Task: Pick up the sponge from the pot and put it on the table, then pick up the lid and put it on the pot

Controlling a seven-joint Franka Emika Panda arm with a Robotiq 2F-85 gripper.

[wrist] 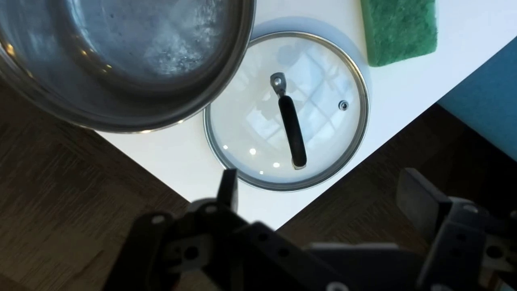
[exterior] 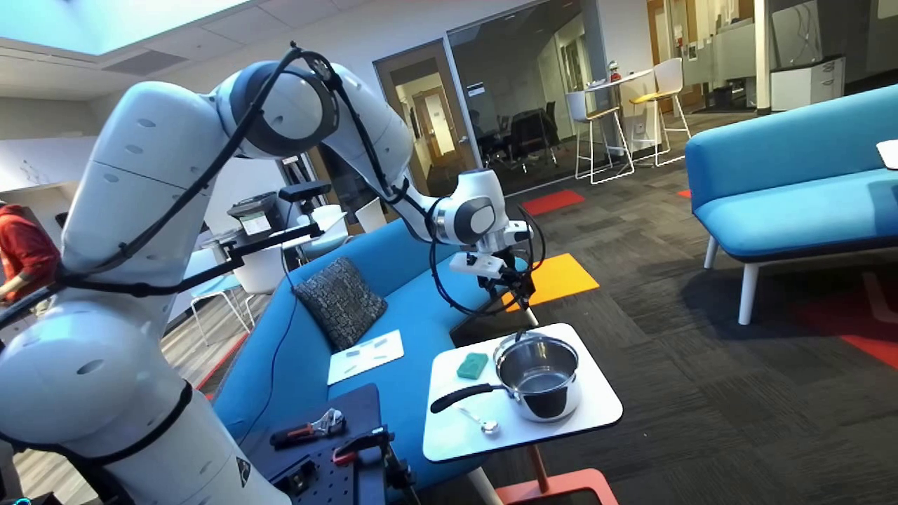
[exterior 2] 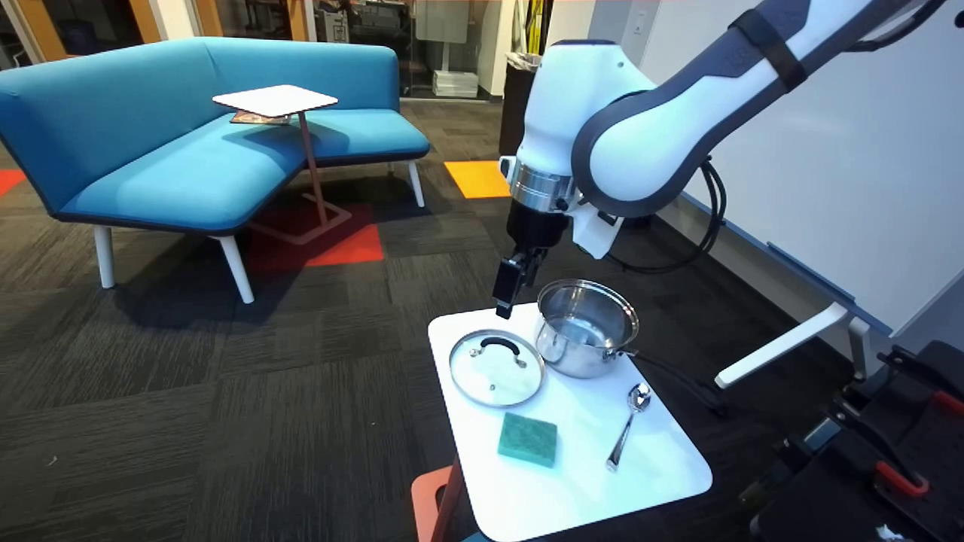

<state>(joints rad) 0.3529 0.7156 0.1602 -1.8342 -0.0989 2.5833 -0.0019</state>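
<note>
Wrist view: the white table (wrist: pixel 404 91) overhangs dark floor (wrist: pixel 60 182) near a blue sofa (wrist: pixel 488 93), jaws spread apart.

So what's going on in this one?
A robot arm is partway through a tidy-up and holds nothing at this moment. Its claw hangs open above the table, by a corner and near the lid. The sponge lies on the tabletop, out of the pot, which stands uncovered with the lid lying beside it. A spoon lies there too. Picking up the lid and covering the pot looks like what is left.
</note>
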